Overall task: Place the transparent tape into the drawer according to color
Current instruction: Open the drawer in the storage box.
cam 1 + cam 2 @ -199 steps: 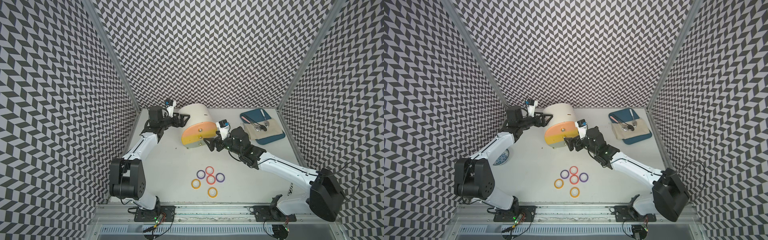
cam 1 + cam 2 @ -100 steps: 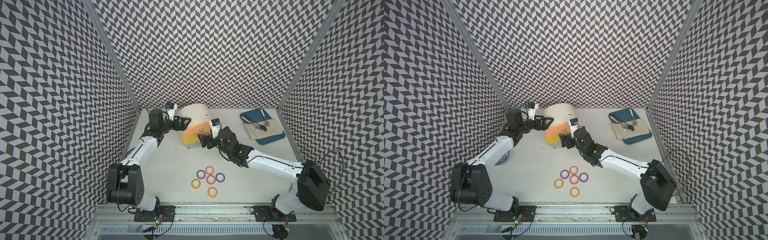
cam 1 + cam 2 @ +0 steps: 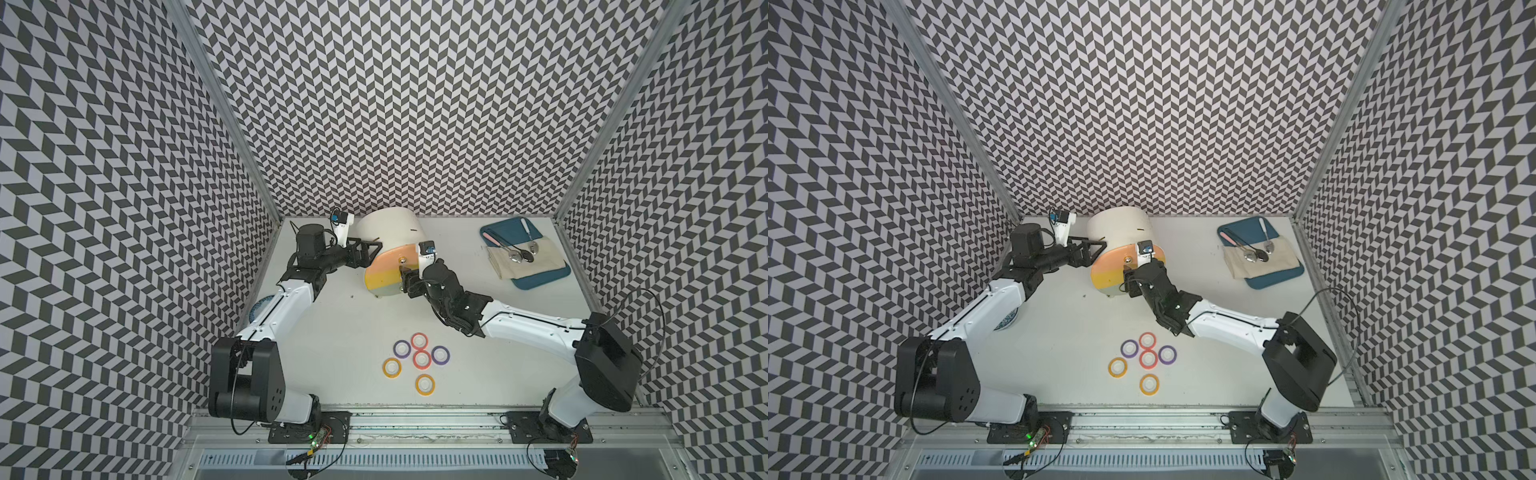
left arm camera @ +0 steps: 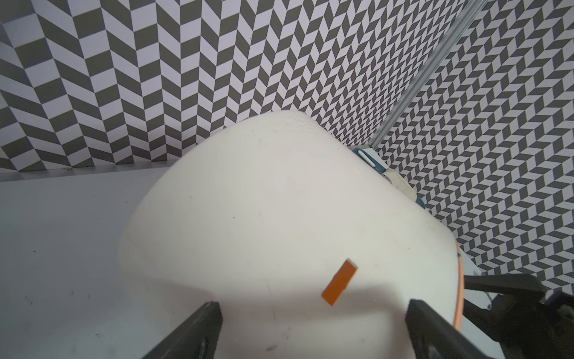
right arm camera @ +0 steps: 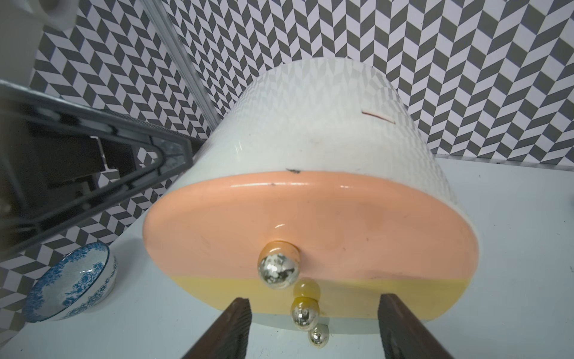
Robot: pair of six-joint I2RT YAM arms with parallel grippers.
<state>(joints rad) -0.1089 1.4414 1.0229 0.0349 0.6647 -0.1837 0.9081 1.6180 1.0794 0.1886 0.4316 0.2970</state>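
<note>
No transparent tape has gone in yet. All six rolls lie flat in a close cluster on the tabletop, well behind my right hand and nearer my base: the purple pair, the red-pink pair and the yellow-orange pair.

Ahead of that hand stands the cream cabinet. Its peach drawer, yellow drawer and grey-green drawer all sit flush and closed. In the right wrist view my right hand is open. Its fingers stand either side of the yellow drawer's knob with clear gaps, so nothing is gripped.

My left hand is spread wide against the cabinet's far flank, close to the front edge. I cannot tell whether it touches.

I judge the task barely begun, with this as the first drawer-opening. Left to do is pinching the knob, pulling the drawer out, then carrying six rolls to their matching drawers. I guess purple goes to grey-green, by elimination.
</note>
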